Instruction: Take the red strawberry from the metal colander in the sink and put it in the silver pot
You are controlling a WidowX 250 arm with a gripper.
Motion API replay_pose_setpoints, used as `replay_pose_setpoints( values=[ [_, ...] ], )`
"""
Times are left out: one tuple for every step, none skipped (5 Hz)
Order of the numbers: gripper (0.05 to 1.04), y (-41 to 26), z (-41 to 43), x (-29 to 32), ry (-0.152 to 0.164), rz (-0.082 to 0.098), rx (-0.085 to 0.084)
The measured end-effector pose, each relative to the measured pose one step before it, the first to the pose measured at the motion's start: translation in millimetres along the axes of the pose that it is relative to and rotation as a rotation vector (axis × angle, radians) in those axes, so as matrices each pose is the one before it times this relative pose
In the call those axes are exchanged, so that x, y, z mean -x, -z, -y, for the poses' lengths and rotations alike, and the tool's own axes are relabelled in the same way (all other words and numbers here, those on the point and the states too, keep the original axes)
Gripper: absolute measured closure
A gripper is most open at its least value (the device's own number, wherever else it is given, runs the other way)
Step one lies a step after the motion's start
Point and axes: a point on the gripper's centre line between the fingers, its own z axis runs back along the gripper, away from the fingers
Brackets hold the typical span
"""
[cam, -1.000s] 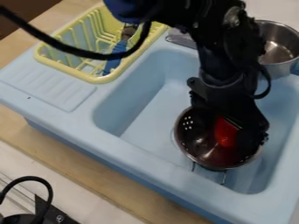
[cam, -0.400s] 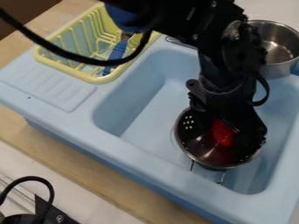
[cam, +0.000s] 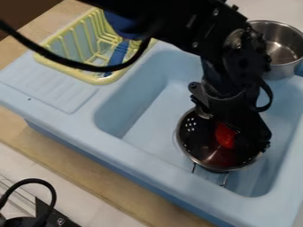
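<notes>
Edges and room: The light-blue sink has a raised rim around a deep basin. A metal colander stands in the near right part of the basin, close to the near wall. Working room extends left and far of the colander, over the basin floor, up to the sloping left wall. A narrower strip of floor separates the colander from the right wall. Two thin wire parts project from beneath the colander's near side.

Gripper: The black gripper is lowered into the colander from the far side, inside its rim. A red object lies within the colander's outline, directly beside the gripper. Whether the jaws are apart, together or clamped on the red object cannot be told.

Obstructions: The arm spans the far side of the sink and hides part of the basin. A steel pot is located at the far right, just beside the arm. At the far left, a yellow dish rack bears a blue utensil; a black cable crosses above it. Wooden counter borders the sink's near side.
</notes>
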Motion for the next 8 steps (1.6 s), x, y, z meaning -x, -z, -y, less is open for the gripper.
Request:
replay_pose_setpoints(
  values=[
    [0.318, -5.72, -2.39, 8.19, -0.0223, -0.039, -0.0202],
    [0.318, -24.2, -3.77, 7.78, -0.0771, -0.0095, -0.0166],
    [0.318, -22.85, -3.07, 3.33, -0.056, 0.0058, -0.0106],
    [0.318, -19.87, 1.94, -1.66, -0.0088, 0.0152, 0.0165],
    [0.318, -11.66, 1.98, -18.22, 0.0116, 0.0394, 0.0473],
    [0.318, -5.6, -1.09, -25.6, 0.0455, 0.0811, -0.0094],
    [0.318, 8.12, -2.73, -19.06, 0.0148, 0.0368, -0.0194],
    [0.318, 13.67, -7.29, -20.98, 0.0001, 0.0443, -0.0398]
  ],
)
